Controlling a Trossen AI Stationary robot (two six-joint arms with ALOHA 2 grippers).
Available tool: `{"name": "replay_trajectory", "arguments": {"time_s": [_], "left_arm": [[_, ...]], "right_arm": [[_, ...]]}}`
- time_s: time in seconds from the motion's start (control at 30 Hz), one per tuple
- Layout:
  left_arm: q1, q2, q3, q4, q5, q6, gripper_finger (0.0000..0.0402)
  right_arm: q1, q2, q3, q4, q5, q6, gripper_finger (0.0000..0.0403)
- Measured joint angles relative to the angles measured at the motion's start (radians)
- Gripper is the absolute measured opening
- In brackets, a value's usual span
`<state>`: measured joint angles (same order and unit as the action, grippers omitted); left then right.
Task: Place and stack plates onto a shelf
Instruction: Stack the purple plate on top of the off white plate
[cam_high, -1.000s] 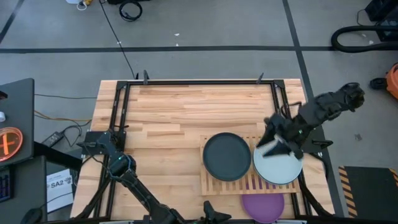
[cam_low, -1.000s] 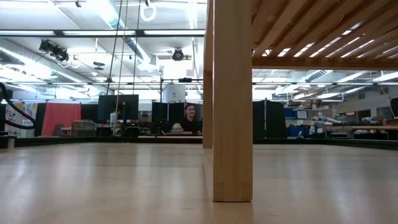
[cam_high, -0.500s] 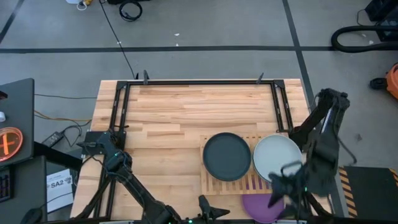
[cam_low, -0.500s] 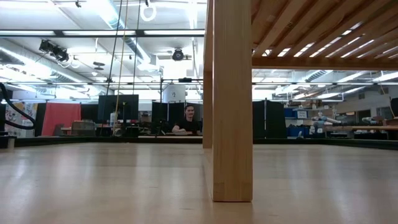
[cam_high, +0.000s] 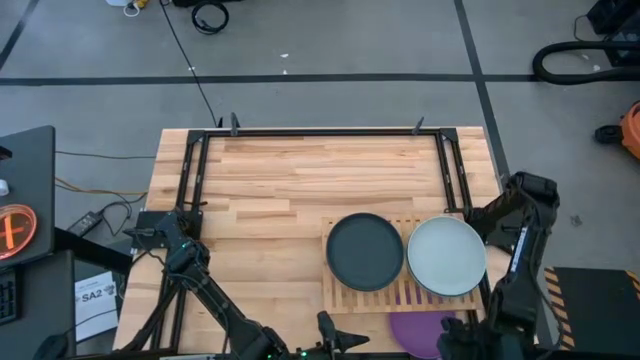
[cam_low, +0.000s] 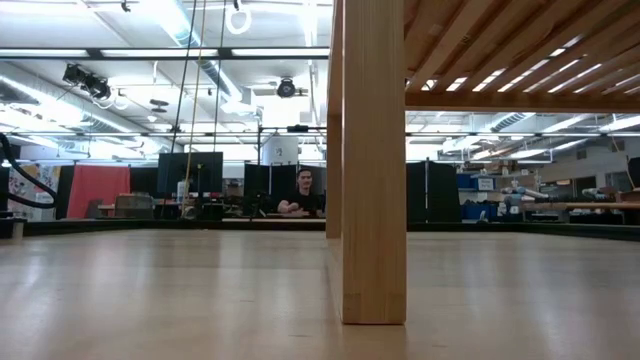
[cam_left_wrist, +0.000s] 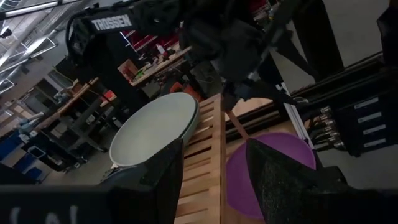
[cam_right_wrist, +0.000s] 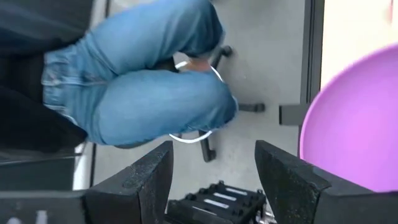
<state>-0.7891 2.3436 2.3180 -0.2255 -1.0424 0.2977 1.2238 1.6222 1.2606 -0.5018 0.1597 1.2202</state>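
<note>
Right end effector (cam_right_wrist: 211, 180) withdrawn off pale plate (cam_high: 446, 256), fingers apart, "TROSSEN" arm (cam_left_wrist: 112, 23)

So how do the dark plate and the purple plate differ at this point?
The dark plate lies on top of the slatted shelf, at its left end; the purple plate lies lower, partly hidden under the shelf's near edge. The dark plate shows whole from above, while the purple plate shows only in part. The dark plate has the pale plate right beside it; the purple plate lies alone, near the right pincer. Both are round and flat.
</note>
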Motion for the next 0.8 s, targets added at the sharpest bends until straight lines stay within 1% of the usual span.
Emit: {"name": "replay_trajectory", "arguments": {"time_s": [0.23, 0.4, 0.63, 0.8], "left_arm": [[0.000, 0.000, 0.000, -0.004, 0.000, 0.001, 0.0180], [0.000, 0.001, 0.000, -0.005, 0.000, 0.001, 0.0180], [0.000, 0.003, 0.000, -0.005, 0.000, 0.001, 0.0180], [0.000, 0.003, 0.000, -0.005, 0.000, 0.001, 0.0180]], "right_arm": [[0.034, 0.078, 0.000, 0.000, -0.003, 0.037, 0.0232], [0.040, 0.111, 0.000, -0.003, -0.004, 0.035, 0.0232], [0.039, 0.156, 0.000, -0.007, -0.003, -0.047, 0.0232], [0.039, 0.188, 0.000, -0.006, -0.027, -0.052, 0.0232]]}}
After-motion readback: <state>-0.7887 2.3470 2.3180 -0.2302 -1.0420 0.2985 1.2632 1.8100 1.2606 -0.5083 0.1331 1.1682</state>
